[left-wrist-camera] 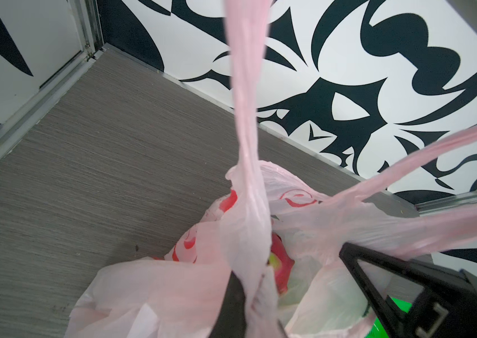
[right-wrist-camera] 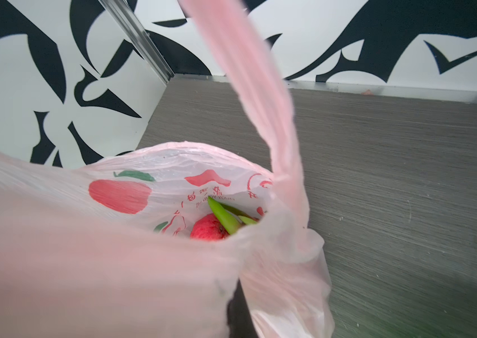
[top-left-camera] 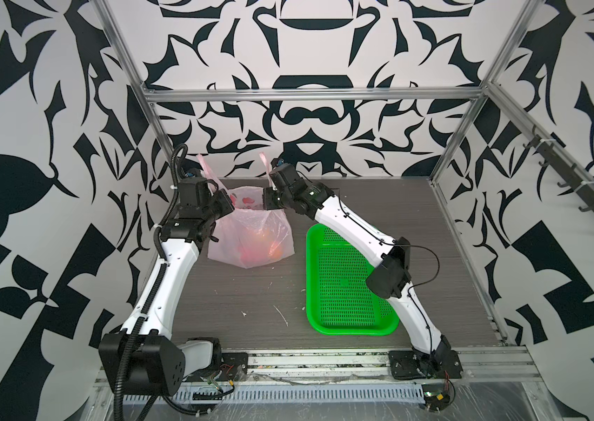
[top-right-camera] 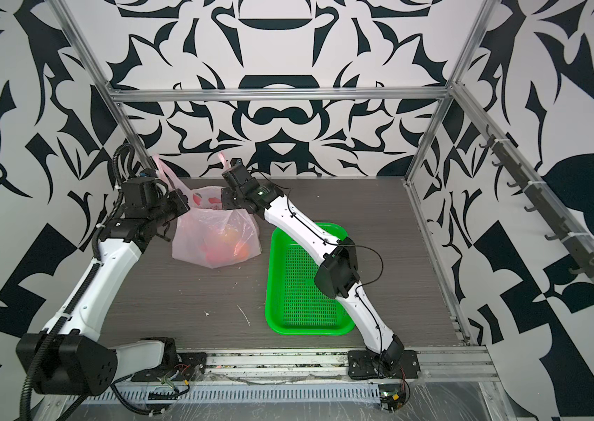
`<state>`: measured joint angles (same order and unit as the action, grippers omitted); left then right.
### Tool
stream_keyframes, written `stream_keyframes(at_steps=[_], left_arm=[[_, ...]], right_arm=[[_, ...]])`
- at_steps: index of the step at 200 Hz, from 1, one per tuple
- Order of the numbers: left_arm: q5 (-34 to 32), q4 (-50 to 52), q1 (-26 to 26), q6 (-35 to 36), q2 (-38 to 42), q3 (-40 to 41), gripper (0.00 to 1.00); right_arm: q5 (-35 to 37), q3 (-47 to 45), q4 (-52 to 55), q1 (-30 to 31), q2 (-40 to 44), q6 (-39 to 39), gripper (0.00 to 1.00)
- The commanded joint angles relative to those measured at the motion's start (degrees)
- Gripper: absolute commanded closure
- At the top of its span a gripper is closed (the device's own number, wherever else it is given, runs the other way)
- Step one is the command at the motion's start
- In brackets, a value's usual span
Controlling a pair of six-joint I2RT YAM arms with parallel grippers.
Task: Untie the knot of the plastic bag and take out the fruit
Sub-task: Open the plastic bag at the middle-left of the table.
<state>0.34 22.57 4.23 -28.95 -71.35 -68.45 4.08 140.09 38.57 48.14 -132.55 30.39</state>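
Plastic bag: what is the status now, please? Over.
Left gripper, right gripper shut on plastic bag edges. Mouth open, fruit inside. Green basket beside it, nothing blocks.

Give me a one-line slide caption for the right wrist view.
Open-mouthed plastic bag pinched at its rim by the right gripper, a dragon fruit visible inside, one loop handle raised.

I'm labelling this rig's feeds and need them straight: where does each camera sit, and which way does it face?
Top views: high over the front edge, looking down toward the back wall; both arms, plastic bag, green basket, table.
Left wrist: on the left arm, looking past the left gripper, shut on a bag handle; two dark gripper pieces show.
Right wrist: on the right arm, looking into the bag's mouth past the right gripper, shut on its rim.
Shared: both wrist views show the dragon fruit inside.
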Motion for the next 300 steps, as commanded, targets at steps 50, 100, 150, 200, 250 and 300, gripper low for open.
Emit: stream_keyframes(at_steps=[50, 100, 150, 200, 250, 300], left_arm=[[5.1, 12.0, -0.2, -1.8, 13.4, 12.5, 1.00], [5.8, 12.8, -0.2, -3.9, 20.7, 23.0, 1.00], [4.4, 8.4, -0.2, -4.1, 25.3, 29.2, 1.00], [5.3, 6.2, -0.2, -4.4, 27.4, 31.6, 1.00], [7.5, 3.3, -0.2, -5.3, 26.2, 32.6, 1.00], [8.9, 1.9, -0.1, -5.4, 25.6, 32.1, 1.00]], right_arm=[[0.6, -34.0, -13.9, 5.6, 20.1, 5.1, 1.00], [4.7, -44.5, -14.0, 7.8, 25.2, 5.4, 1.00], [8.7, -49.0, -14.1, 7.9, 27.6, 4.7, 1.00], [7.7, -48.4, -12.8, 9.2, 29.3, 4.7, 0.78], [11.3, -50.1, -10.7, 12.7, 34.5, 5.3, 0.66], [15.3, -54.3, -9.4, 16.6, 42.4, 4.6, 0.64]])
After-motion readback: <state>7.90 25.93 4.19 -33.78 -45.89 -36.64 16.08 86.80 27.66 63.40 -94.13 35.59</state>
